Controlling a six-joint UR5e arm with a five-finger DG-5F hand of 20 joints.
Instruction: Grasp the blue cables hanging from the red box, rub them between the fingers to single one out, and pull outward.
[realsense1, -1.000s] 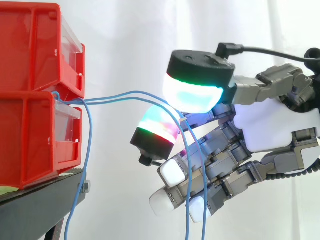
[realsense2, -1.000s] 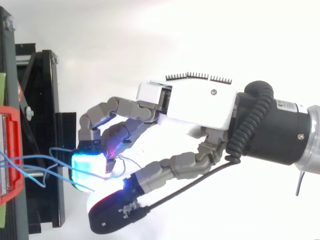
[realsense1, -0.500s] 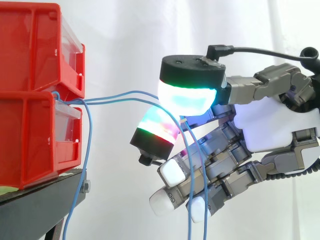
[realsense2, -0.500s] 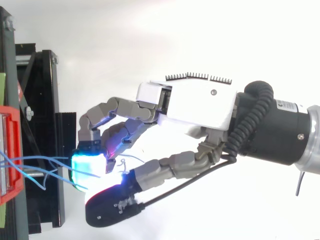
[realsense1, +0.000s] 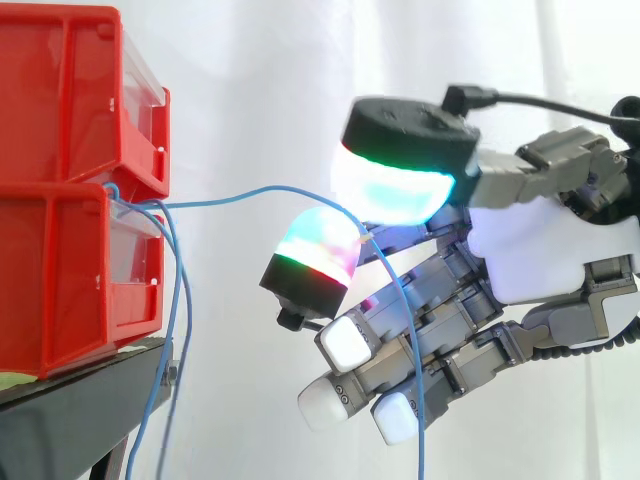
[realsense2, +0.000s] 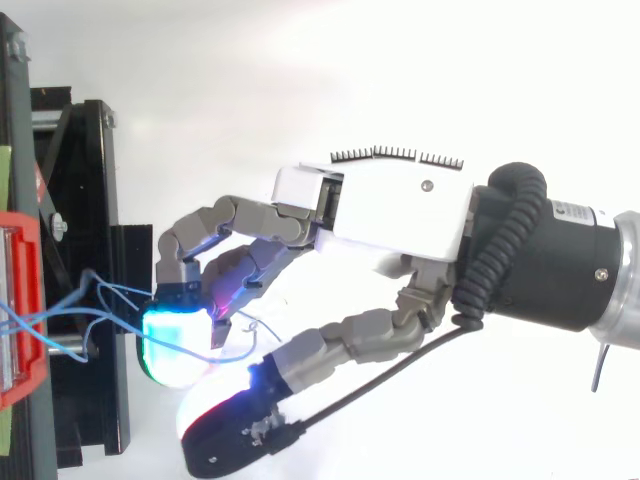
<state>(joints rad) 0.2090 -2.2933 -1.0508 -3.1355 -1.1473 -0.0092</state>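
Beside the red box, one more of the blue cables has dropped to hang down the front and past the black stand; a second ago it ran across to the hand. The hand's thumb pad has slid back toward the wrist since half a second ago. A single cable now spans from the box to the hand, well to its right. It is pinched between the thumb pad and a glowing finger pad, then falls past the lower curled fingers.
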